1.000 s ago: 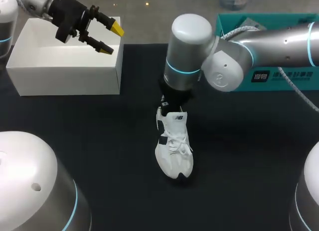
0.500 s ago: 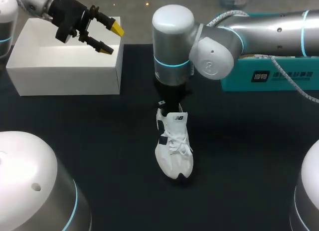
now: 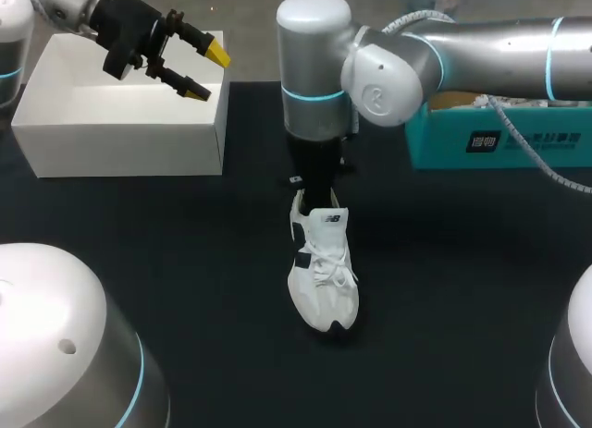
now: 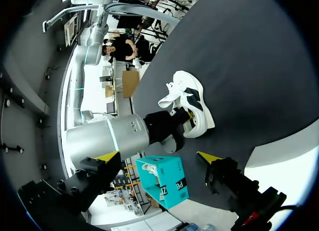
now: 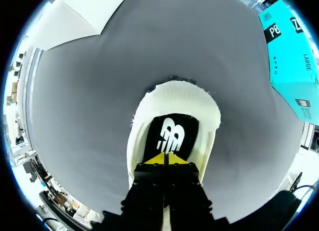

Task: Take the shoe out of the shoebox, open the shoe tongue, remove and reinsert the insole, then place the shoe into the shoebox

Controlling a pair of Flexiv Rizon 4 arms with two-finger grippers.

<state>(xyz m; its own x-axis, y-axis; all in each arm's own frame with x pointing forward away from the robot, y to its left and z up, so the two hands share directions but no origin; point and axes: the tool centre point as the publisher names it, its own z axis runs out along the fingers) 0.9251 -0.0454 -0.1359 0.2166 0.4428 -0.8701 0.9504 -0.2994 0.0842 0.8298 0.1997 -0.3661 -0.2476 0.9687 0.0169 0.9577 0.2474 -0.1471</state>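
The white shoe (image 3: pixel 320 273) lies on the dark table with its toe toward the near edge; it also shows in the left wrist view as the shoe (image 4: pixel 192 104). My right gripper (image 3: pixel 314 186) stands upright over the heel. Its yellow tips are pressed together in the right gripper (image 5: pixel 165 159), down inside the shoe's opening at the heel end of the black insole (image 5: pixel 172 132). Whether the insole's edge is pinched is hidden. My left gripper (image 3: pixel 205 72) hangs open above the white shoebox (image 3: pixel 120 123), holding nothing; its spread tips frame the left gripper (image 4: pixel 158 156).
A teal box (image 3: pixel 499 132) stands at the back right, behind my right arm, and appears as the teal box (image 4: pixel 162 178) beyond the table's far edge. The white shoebox's rim (image 4: pixel 289 161) lies under the left gripper.
My right arm's wrist and elbow have swung to the left over the shoe's heel, standing more upright. The shoe and the left arm have not moved.
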